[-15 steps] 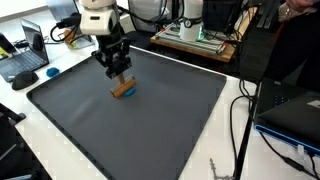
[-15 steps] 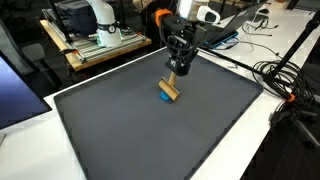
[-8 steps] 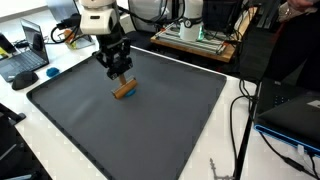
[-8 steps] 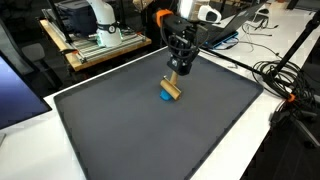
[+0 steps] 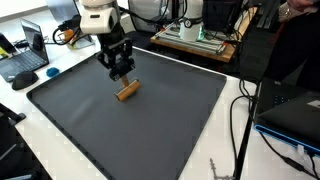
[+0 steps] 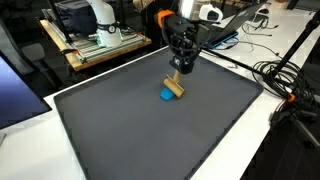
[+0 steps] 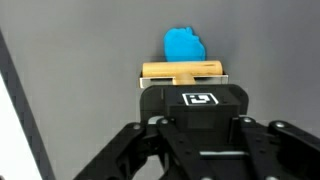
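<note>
My gripper (image 5: 121,76) hangs over the far part of a large dark grey mat (image 5: 150,130). It is shut on a small wooden roller (image 5: 126,91), also seen in an exterior view (image 6: 175,87), and holds it tilted just above the mat. A small blue object (image 6: 165,97) lies on the mat right beside the roller's lower end. In the wrist view the wooden roller (image 7: 182,70) sits at my fingertips (image 7: 182,84) with the blue object (image 7: 184,45) just beyond it. The fingertips themselves are hidden behind the gripper body.
The mat lies on a white table (image 5: 40,150). A laptop (image 5: 25,60) and cables lie by one far corner. A wooden rack with electronics (image 6: 95,45) stands behind the mat. Cables and a stand (image 6: 290,90) crowd the side; a dark monitor (image 5: 290,105) is close by.
The gripper has moved slightly sideways with the wooden roller, which has shifted a little. The blue object, seen under the roller before, is now hidden in one exterior view.
</note>
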Controlling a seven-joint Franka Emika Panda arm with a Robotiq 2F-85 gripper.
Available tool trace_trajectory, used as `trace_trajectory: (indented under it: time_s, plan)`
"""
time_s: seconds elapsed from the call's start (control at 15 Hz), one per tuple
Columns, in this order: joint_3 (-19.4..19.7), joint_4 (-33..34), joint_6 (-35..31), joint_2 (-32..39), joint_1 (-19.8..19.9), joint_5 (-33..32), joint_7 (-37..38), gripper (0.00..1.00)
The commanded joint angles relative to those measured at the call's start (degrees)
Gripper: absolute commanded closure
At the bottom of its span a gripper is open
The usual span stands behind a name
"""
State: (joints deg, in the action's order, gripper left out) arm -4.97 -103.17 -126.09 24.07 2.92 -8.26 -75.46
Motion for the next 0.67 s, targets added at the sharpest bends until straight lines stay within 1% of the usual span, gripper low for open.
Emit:
trace_trajectory:
  time_s: [0.0, 0.27, 0.6]
  plan:
    - [-0.86, 0.99, -0.47, 2.16, 0.28, 2.37, -1.25, 0.79]
    - [-0.58, 0.98, -1.20, 2.71, 0.24, 1.96, -0.45, 0.79]
    - [-1.59, -1.18, -1.63, -0.78, 1.30, 3.99, -2.70, 0.79]
